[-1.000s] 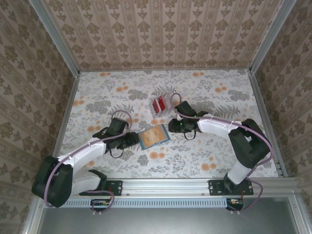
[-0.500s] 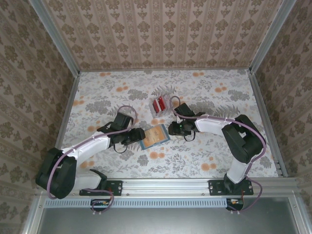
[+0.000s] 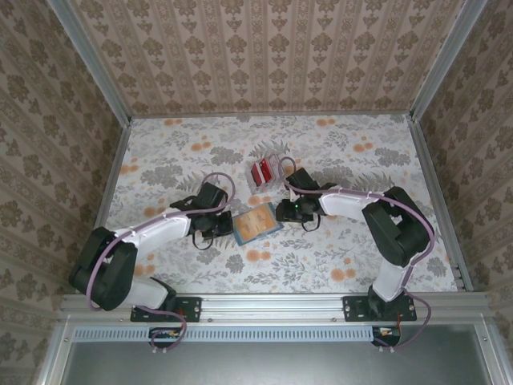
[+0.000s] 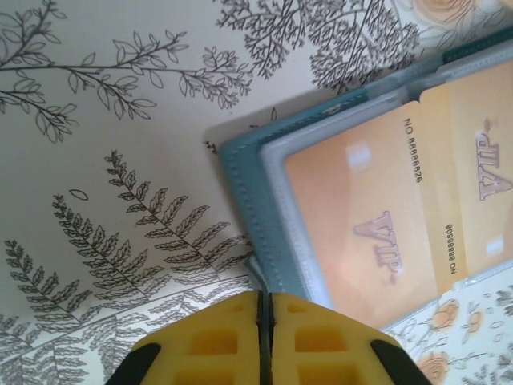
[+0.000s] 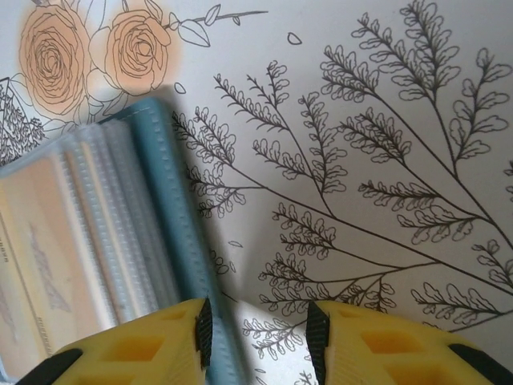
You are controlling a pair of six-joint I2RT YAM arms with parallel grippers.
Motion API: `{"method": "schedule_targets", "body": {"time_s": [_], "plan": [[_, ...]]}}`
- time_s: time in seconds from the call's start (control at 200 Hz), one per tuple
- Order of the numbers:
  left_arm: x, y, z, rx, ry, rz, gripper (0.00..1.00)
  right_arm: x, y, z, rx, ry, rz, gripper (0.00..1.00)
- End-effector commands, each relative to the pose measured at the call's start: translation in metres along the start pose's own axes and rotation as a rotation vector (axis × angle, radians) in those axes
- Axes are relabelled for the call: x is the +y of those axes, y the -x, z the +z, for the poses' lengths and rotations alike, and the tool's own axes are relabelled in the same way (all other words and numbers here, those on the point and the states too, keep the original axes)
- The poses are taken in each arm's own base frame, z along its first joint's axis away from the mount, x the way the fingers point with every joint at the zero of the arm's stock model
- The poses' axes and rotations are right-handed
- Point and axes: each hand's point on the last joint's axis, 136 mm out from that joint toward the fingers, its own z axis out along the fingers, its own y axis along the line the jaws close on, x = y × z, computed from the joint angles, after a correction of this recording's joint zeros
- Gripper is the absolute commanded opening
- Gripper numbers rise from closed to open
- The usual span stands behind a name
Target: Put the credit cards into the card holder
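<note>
The card holder (image 3: 256, 222) lies open on the floral table, teal rim up, with tan VIP-marked inserts (image 4: 361, 216) in its clear pockets. My left gripper (image 3: 228, 224) is at its left edge; in the left wrist view the yellow fingers (image 4: 216, 341) are pressed together, with a thin edge of the card holder (image 4: 255, 277) running into the seam of the gripper (image 4: 264, 309). My right gripper (image 3: 282, 212) stands open at the holder's right side, its left finger (image 5: 152, 345) over the teal edge (image 5: 172, 208). The red credit cards (image 3: 260, 171) stand behind the holder.
A clear stand (image 3: 276, 166) holds the red cards just beyond the right gripper. Metal frame rails (image 3: 112, 184) and patterned walls close in the table on three sides. Bare floral tabletop (image 3: 353, 160) lies to the back right and front.
My left gripper has slid right to the card holder's left edge and gone from open to shut. The right gripper has barely shifted.
</note>
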Motion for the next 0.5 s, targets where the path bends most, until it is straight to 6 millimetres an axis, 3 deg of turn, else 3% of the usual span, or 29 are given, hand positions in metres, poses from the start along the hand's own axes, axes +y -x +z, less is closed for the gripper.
{"method": "schedule_targets", "body": {"time_s": [0.0, 0.255, 0.495], "plan": [[-0.014, 0.01, -0.017, -0.023, -0.003, 0.047, 0.03, 0.014, -0.017, 0.028, 0.08, 0.076, -0.008, 0.4], [-0.054, 0.028, -0.054, -0.081, -0.049, 0.124, 0.03, 0.044, -0.028, 0.036, 0.113, 0.162, -0.028, 0.36], [-0.104, 0.036, -0.059, -0.088, -0.114, 0.199, 0.05, 0.074, -0.039, 0.042, 0.141, 0.208, -0.068, 0.35]]}}
